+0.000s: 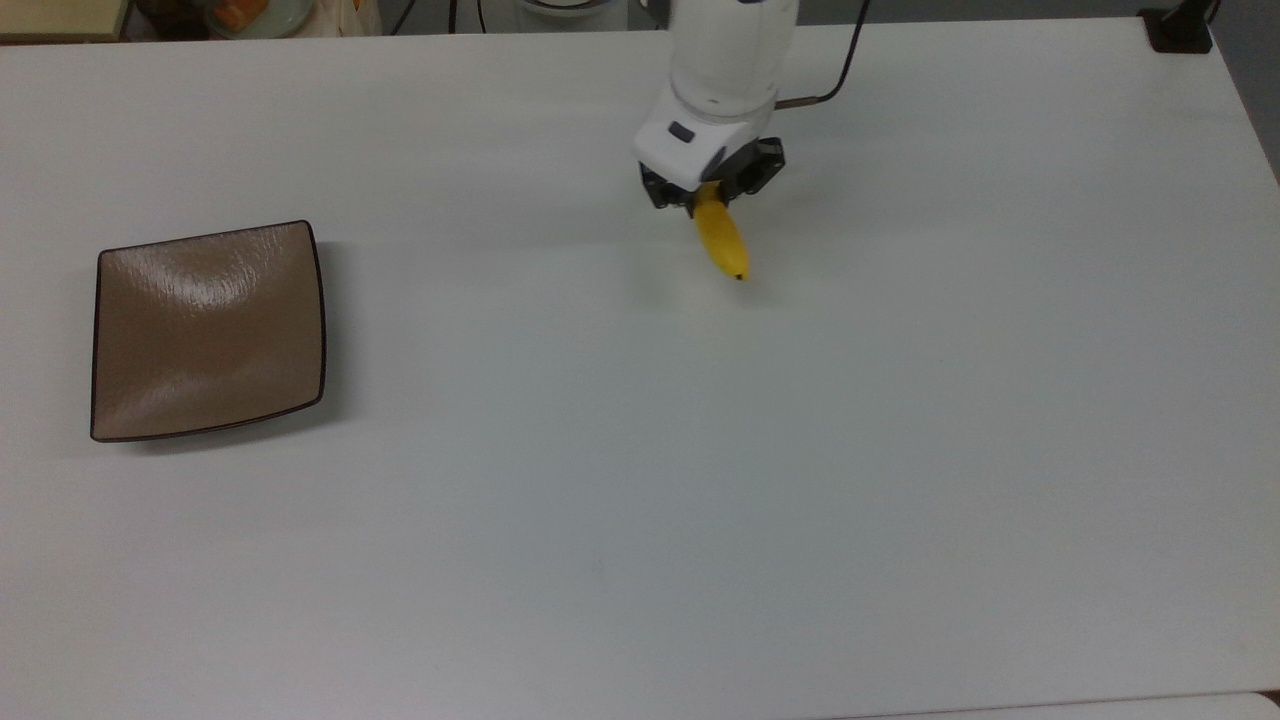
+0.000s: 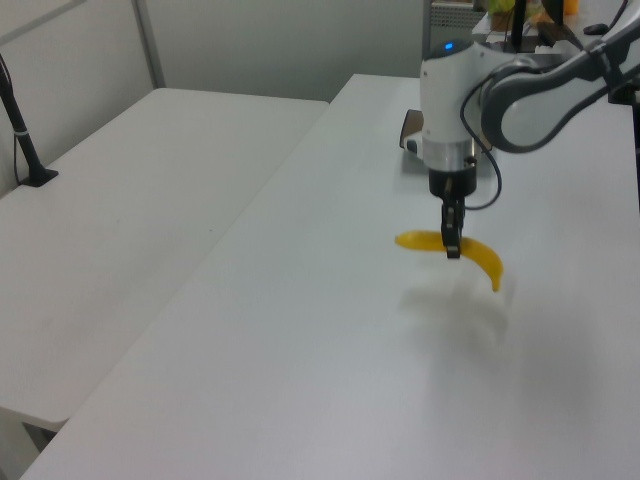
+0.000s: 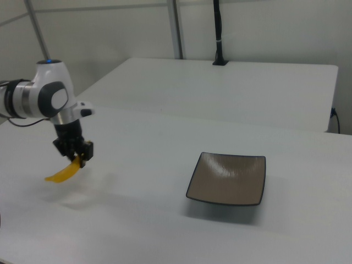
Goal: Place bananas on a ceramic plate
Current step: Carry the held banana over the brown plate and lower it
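Observation:
A yellow curved banana (image 1: 723,241) hangs in the air above the white table, its shadow on the surface below. My gripper (image 1: 706,193) is shut on the banana near its middle, fingers pointing down. In the left view the banana (image 2: 478,257) sits across the gripper (image 2: 452,243), both ends sticking out. The right view has the banana (image 3: 64,171) drooping under the gripper (image 3: 76,157). The square brown ceramic plate (image 1: 208,330) lies far off at the top view's left, bare; the right view places the plate (image 3: 229,177) well to the right of the arm.
The white table (image 1: 640,500) stretches wide between banana and plate. A second white table (image 2: 130,200) stands alongside in the left view. A black post (image 3: 218,33) rises at the back in the right view. Clutter (image 1: 240,15) sits beyond the top view's upper edge.

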You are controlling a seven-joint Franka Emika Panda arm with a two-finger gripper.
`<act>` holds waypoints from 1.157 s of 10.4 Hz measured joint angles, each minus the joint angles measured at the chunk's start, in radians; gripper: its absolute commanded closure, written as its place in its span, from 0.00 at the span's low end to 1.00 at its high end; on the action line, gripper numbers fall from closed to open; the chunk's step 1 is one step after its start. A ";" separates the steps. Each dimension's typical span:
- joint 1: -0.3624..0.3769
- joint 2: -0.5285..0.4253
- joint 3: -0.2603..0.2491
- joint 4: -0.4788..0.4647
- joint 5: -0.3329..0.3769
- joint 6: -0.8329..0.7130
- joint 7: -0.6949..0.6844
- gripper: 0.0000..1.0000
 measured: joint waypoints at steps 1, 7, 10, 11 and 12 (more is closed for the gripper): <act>-0.005 -0.005 -0.028 0.022 -0.027 -0.004 0.000 0.92; -0.074 -0.008 -0.198 0.154 -0.103 -0.005 -0.031 0.91; -0.132 0.000 -0.267 0.218 -0.105 -0.005 -0.109 0.91; -0.162 0.011 -0.276 0.246 -0.105 -0.005 -0.124 0.91; -0.194 0.027 -0.282 0.264 -0.105 -0.005 -0.144 0.91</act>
